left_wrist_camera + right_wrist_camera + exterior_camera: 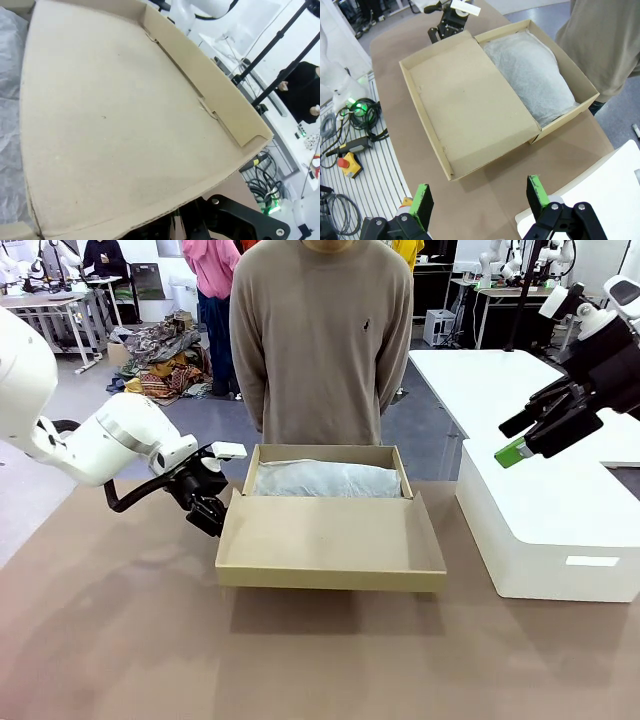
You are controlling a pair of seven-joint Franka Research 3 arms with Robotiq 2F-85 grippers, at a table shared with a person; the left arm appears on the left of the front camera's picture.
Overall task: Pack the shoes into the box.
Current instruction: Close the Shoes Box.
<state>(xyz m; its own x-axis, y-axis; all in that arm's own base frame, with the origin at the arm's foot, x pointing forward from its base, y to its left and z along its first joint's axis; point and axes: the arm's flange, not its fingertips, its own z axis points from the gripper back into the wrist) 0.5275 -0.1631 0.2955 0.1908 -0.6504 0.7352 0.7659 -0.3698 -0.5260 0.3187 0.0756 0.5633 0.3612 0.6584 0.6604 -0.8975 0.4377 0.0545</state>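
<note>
- Left gripper (207, 512), fingers together, sits at the left edge of the tan cardboard shoe box's (330, 540) open lid.
- Right gripper (477, 197), fingers apart and empty, hovers right of the box.
- White tissue paper (325, 480) covers the contents; closing the lid seems left.

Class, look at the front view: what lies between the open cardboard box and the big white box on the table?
Nothing: in the front view, bare brown table separates the cardboard box from the white box.
</note>
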